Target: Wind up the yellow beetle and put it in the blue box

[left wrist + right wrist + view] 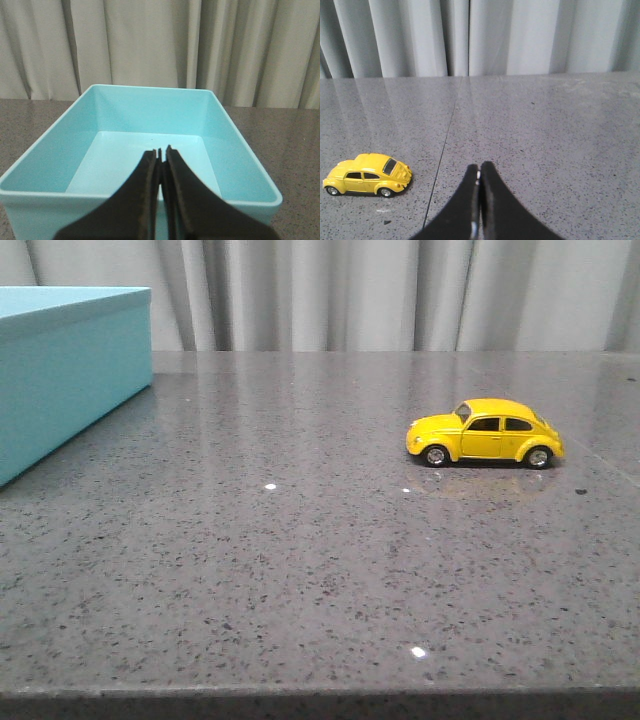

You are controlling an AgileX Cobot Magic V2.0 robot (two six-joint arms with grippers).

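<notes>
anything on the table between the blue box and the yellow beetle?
Nothing: in the front view only bare grey tabletop lies between the blue box and the yellow beetle, apart from a few light glints.

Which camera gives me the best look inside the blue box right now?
The left wrist view: it looks straight into the open blue box, showing all four walls and a bare floor beyond the shut left gripper. The front view catches only one outer corner. The right wrist view misses it entirely.
</notes>
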